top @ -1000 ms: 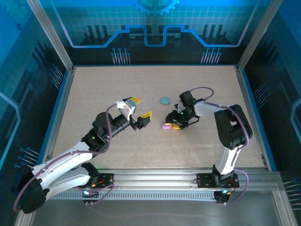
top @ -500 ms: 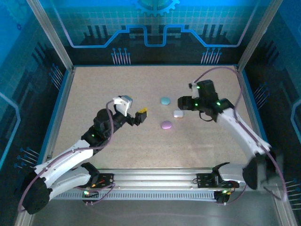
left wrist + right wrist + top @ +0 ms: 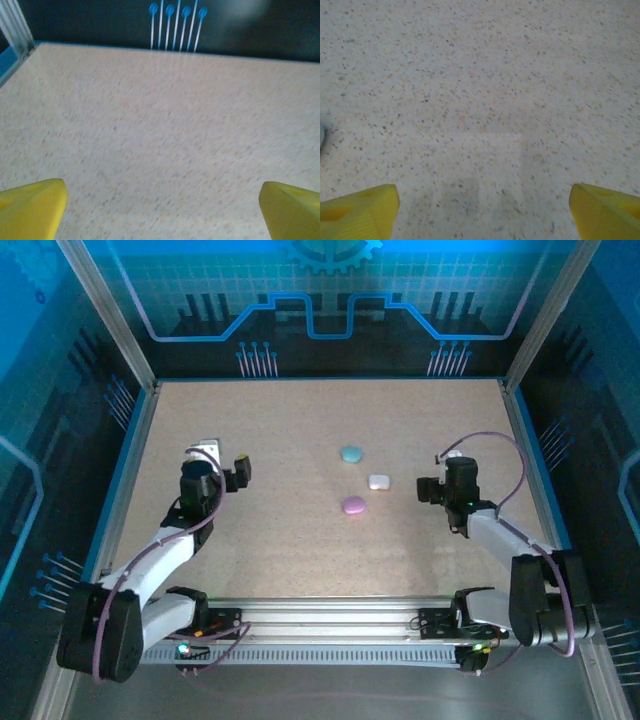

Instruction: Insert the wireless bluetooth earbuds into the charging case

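Three closed pebble-shaped charging cases lie at the table's middle: a light blue case (image 3: 351, 453), a white case (image 3: 378, 481) and a purple case (image 3: 353, 505). The earbuds are out of view. My left gripper (image 3: 240, 470) hangs over the left part of the table, far from the cases. In the left wrist view its gripper (image 3: 162, 205) stands open, yellow fingertips (image 3: 35, 205) wide apart over bare tabletop. My right gripper (image 3: 425, 488) sits just right of the white case. In the right wrist view that gripper (image 3: 482, 205) is open with nothing between its fingertips (image 3: 360, 207).
The speckled table (image 3: 300, 420) is ringed by a blue rim and metal frame posts (image 3: 110, 320). A metal rail (image 3: 330, 625) with both arm bases runs along the near edge. A grey sliver (image 3: 321, 137) shows at the right wrist view's left edge.
Both arms have drawn back from the middle, left arm leftward, right arm rightward. The right gripper left the purple case and opened; the left gripper opened wider. The white case has come into view.
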Tool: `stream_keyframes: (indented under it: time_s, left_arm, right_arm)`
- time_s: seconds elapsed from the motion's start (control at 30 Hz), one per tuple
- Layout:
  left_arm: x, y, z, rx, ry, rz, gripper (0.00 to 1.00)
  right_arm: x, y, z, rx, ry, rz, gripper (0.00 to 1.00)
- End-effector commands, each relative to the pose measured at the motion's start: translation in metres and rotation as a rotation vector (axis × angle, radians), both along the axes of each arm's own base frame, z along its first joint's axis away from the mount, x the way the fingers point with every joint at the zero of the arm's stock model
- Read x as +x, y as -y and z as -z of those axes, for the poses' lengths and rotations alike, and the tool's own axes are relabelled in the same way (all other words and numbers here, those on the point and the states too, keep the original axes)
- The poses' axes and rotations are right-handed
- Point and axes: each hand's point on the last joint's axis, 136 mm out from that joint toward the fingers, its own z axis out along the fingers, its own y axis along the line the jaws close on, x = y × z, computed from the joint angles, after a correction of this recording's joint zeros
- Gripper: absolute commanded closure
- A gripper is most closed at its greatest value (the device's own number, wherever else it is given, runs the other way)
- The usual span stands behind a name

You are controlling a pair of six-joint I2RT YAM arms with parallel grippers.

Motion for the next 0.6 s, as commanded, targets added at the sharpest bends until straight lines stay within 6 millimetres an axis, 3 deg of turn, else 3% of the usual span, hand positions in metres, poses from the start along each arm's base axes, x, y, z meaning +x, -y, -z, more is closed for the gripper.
stream_keyframes:
  time_s: [0.0,0.23,0.4,0.53,0.57]
  left_arm:
    - [0.006,-0.011,0.007,0.032,0.028,-0.039,0.01]
    - [0.020,-0.011,0.028,0.039,0.076,0.008,0.01]
    - [0.024,-0.015,0.031,0.037,0.119,0.035,0.01]
    - [0.023,-0.016,0.051,0.007,0.149,0.057,0.01]
    - [0.025,-0.014,0.047,0.016,0.188,0.073,0.01]
  right_arm:
    - [0.029,-0.017,-0.025,0.047,0.198,-0.098,0.11]
    - [0.038,-0.039,-0.038,0.049,0.331,-0.252,0.11]
    - [0.039,-0.045,-0.021,0.057,0.363,-0.291,0.09]
    - [0.049,-0.030,-0.013,0.088,0.317,-0.217,0.06]
    - [0.051,-0.023,-0.012,0.082,0.296,-0.173,0.04]
